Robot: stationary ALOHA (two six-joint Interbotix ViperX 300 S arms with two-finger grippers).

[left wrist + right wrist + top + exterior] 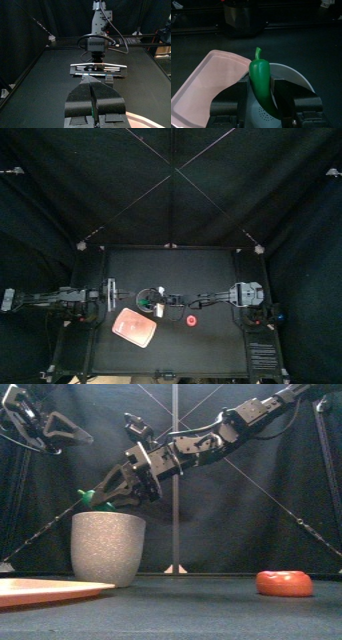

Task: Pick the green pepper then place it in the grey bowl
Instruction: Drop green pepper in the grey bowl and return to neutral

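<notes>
The green pepper [260, 70] is held upright between the jaws of my right gripper [264, 88], stem pointing away from the wrist. In the front view the pepper [88, 497] hangs just above the rim of the tall grey speckled cup [107, 547], with the right gripper [114, 495] slanting down onto it from the upper right. In the right wrist view the cup's pale rim [293, 76] lies directly under the pepper. My left gripper [93, 94] is shut on nothing and rests at the table's left side, apart from the cup.
A flat pink tray [136, 329] lies in front of the cup, toward the table's front left. A red toy tomato [283, 583] sits on the table to the right of the cup, also seen as the tomato [191, 320] from above.
</notes>
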